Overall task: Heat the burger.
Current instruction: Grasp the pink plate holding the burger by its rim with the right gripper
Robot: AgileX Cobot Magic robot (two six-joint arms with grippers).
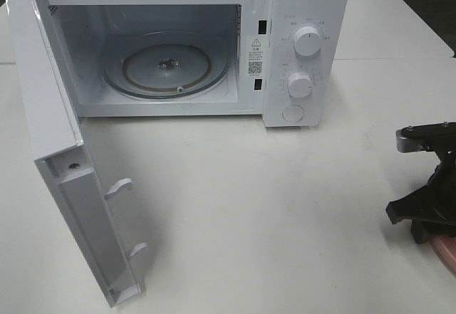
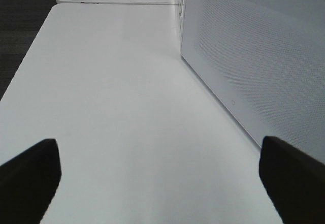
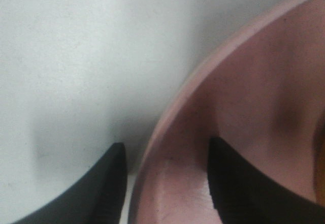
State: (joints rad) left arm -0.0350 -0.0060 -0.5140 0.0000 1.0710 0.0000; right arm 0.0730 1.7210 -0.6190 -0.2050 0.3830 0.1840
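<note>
White table [image 1: 249, 186]: right hand [image 3: 166, 158] seemingly straddles pink plate [image 3: 254, 82] rim

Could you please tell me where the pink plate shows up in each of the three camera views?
Exterior high: the pink plate is a sliver at the lower right edge.
Left wrist: not in it.
Right wrist: the plate fills much of the frame, its rim between the right gripper's fingers.
Shared landmark: the white table, in all three views.
</note>
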